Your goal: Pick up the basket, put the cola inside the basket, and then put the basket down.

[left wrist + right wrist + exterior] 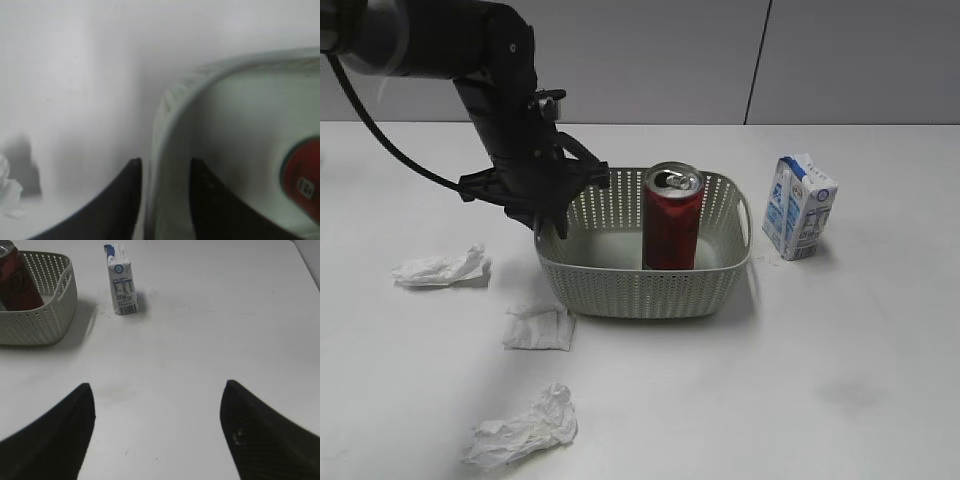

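Observation:
The pale sage-green basket [650, 290] rests on the white table. The red cola [671, 225] stands upright inside it, silver top up. My left gripper [552, 215] straddles the basket's left rim. In the left wrist view one finger is outside the rim [172, 100] and one inside, with a gap beside the inner finger, so the gripper [165, 165] is open. The cola's red side shows at the right there. My right gripper [157, 390] is wide open and empty over bare table, right of the basket [45, 315] and cola [20, 282].
A blue-and-white carton [800, 207] stands just right of the basket; it also shows in the right wrist view [121, 280]. Three crumpled tissues lie left and in front of the basket [445, 268], [540, 327], [525, 430].

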You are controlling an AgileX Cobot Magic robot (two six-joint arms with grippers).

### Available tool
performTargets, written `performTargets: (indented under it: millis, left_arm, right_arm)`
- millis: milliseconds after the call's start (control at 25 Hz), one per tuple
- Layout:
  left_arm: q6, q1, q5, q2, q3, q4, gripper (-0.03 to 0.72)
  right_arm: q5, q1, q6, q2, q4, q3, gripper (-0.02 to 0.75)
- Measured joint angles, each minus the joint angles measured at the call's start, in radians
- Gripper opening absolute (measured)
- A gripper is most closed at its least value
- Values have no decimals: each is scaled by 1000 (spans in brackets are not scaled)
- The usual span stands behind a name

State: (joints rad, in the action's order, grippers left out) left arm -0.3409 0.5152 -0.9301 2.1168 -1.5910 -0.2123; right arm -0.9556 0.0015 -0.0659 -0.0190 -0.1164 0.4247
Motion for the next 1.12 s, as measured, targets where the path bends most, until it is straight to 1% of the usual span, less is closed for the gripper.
performTargets:
  millis: [80,120,160,200,280,400,560,720,920,1040,1120]
  left_arm:
    - [14,0,-9,0,-2,-2,493]
    - [21,0,-21,0,-3,-3,563]
    - [32,0,-33,0,-3,-3,616]
    - [41,0,-51,0,-4,-3,643]
    - [59,-1,-84,-4,-4,-3,664]
    - [73,-16,-120,-38,-4,-3,673]
    - [98,-65,-152,-129,-6,-1,674]
    - [160,-161,-202,-229,-16,5,674]
    - [270,-329,-277,-318,-17,36,659]
    - [288,-421,-282,-367,2,47,635]
    - [292,-457,-283,-408,30,77,625]
  right_arm:
    - [4,0,0,0,0,-5,589]
    - [4,0,0,0,0,-6,589]
    - [4,0,0,0,0,-6,589]
    - [5,0,0,0,0,-6,589]
    - [5,0,0,0,0,-6,589]
    - [8,0,0,0,0,-6,589]
    - [8,0,0,0,0,-6,589]
    - [8,0,0,0,0,-6,589]
    - [9,0,0,0,0,-6,589]
    - [9,0,0,0,0,-6,589]
    - [9,0,0,0,0,-6,589]
